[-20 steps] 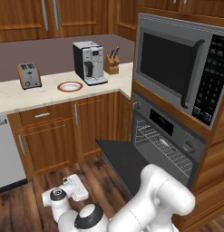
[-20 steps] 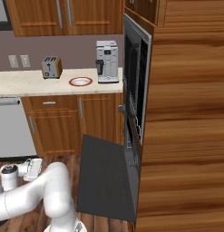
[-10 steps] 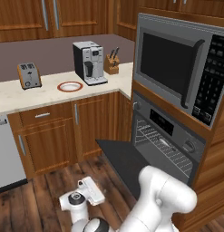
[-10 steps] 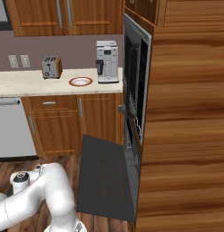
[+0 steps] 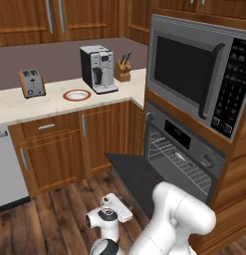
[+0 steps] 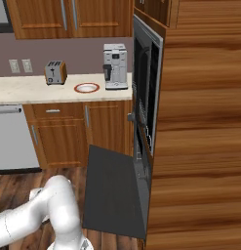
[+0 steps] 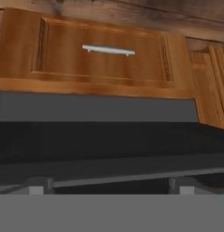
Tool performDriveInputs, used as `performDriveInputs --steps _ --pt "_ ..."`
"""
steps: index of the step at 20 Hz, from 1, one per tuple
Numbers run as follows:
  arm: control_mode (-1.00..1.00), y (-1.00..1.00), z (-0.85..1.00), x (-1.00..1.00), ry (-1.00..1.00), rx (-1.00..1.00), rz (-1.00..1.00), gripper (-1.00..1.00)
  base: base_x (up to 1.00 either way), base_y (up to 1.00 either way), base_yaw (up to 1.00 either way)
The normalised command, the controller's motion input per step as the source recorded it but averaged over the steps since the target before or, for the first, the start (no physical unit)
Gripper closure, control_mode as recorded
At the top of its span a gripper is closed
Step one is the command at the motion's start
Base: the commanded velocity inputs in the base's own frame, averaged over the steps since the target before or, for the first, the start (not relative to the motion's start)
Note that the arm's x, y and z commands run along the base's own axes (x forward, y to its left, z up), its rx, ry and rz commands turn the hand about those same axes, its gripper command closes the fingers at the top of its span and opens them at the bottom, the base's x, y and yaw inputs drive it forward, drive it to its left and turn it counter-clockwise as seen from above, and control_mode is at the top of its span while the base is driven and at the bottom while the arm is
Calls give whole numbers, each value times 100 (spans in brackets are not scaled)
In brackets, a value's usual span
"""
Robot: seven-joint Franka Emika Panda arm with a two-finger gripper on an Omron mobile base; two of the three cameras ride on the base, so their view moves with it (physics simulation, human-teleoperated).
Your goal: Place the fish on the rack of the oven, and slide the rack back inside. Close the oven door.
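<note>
Oven door hangs fully open, lying flat, its long axis running crosswise just ahead of the gripper, which has swung in low from the floor. Its grip is open and empty. Beyond, the rack sits inside the oven; closing looks next.

White glossy arm of rounded, bulbous segments; dark rings at joints; white hand block with grey edge; black round cap on wrist.
</note>
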Motion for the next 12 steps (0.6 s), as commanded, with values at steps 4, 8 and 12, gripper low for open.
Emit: performDriveInputs --steps 4,8,12 --pt "-100 0 -94 79 0 0 -5 -100 0 0 0" --pt "-100 10 -100 79 0 -6 -4 -100 0 0 0" --pt "-100 0 -100 62 -5 -12 -5 -100 0 0 0"
